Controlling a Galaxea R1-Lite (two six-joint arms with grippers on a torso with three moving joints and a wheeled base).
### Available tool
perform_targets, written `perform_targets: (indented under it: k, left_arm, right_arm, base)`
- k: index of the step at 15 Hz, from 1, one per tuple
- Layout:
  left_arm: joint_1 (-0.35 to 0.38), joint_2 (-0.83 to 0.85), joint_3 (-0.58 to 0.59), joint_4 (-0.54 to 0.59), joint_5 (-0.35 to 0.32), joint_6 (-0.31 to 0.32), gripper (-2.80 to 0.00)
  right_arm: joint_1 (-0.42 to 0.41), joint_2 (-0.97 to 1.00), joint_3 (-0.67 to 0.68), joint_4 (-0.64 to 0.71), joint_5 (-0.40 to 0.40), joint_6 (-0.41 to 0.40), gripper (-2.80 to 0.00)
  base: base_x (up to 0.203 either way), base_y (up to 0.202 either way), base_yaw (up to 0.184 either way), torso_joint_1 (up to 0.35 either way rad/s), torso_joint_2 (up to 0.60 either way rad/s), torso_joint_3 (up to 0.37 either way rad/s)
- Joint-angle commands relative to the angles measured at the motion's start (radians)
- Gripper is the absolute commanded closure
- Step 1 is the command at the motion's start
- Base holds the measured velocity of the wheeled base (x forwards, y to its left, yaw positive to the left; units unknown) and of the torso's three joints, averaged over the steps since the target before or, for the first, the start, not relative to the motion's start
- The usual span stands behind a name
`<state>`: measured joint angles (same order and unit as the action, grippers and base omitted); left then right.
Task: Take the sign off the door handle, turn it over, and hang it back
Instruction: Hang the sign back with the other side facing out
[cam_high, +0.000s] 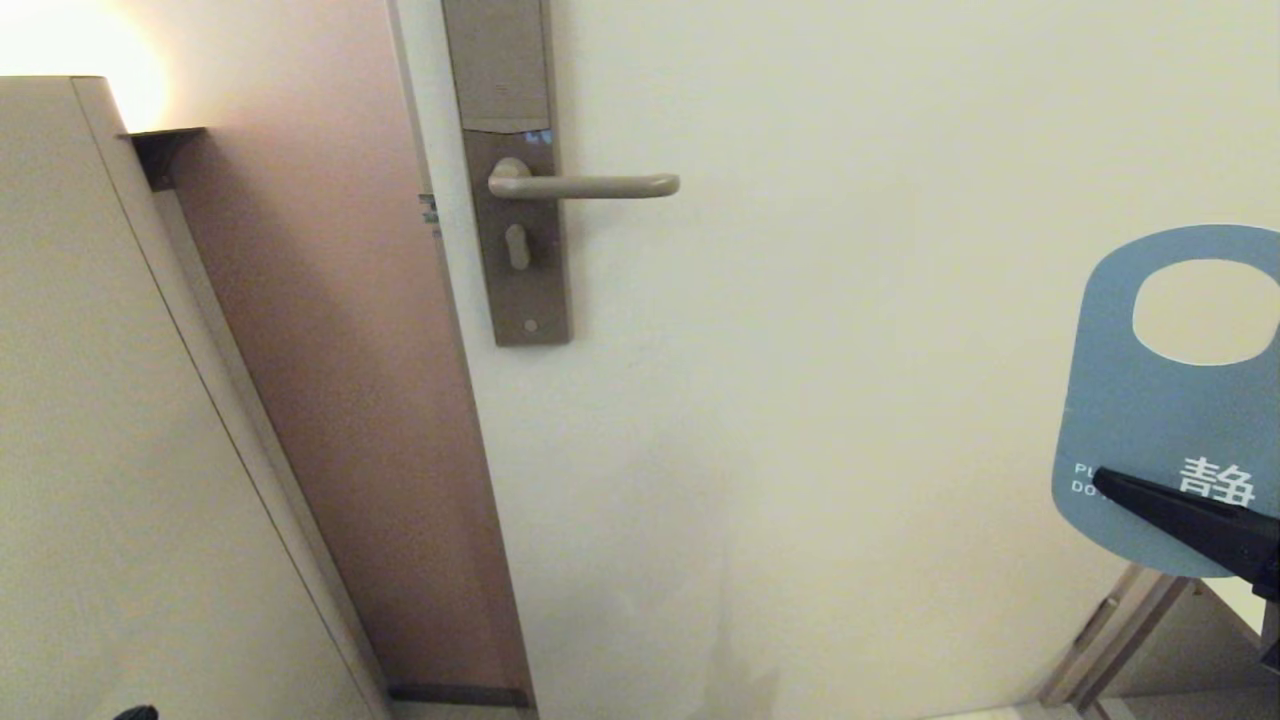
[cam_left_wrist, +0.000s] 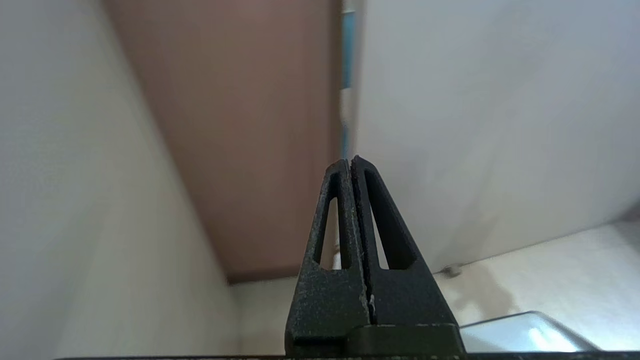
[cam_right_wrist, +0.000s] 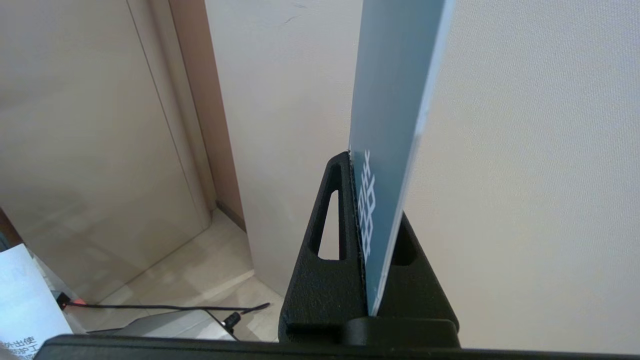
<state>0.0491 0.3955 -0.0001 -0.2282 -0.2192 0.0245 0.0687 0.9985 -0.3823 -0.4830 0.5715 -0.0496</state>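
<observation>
The sign, blue face to the head camera, is off the handle and well to its right, upright, hole uppermost. Judged light, thin, stiff, slick; best pinched at its lower end. Right gripper is clamped there. Left gripper closed, empty.
</observation>
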Motion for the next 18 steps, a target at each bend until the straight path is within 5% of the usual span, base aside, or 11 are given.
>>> perform_targets:
  k: [1,4,7,18]
  left_arm:
    - [-0.029,-0.248,-0.002,0.126,0.098,0.000,0.00]
    - [-0.048,-0.394,-0.013,0.267,0.208,0.038,0.00]
    - [-0.049,-0.396,-0.013,0.276,0.204,0.081,0.00]
    - [-0.049,-0.396,-0.012,0.273,0.212,0.036,0.00]
  right_arm:
    - [0.000,0.005,0.000,-0.003,0.004,-0.001,0.00]
    - [0.000,0.012,0.000,-0.003,0.004,-0.001,0.00]
    - [-0.010,0.029,-0.004,-0.008,-0.009,-0.001,0.00]
    - [-0.084,0.084,0.037,-0.135,-0.067,-0.001,0.00]
  base:
    - [0.000,0.000,0.000,0.000,0.00,0.000]
    - [0.000,0.000,0.000,0.000,0.00,0.000]
    - [0.000,0.000,0.000,0.000,0.00,0.000]
    - [0.000,0.000,0.000,0.000,0.00,0.000]
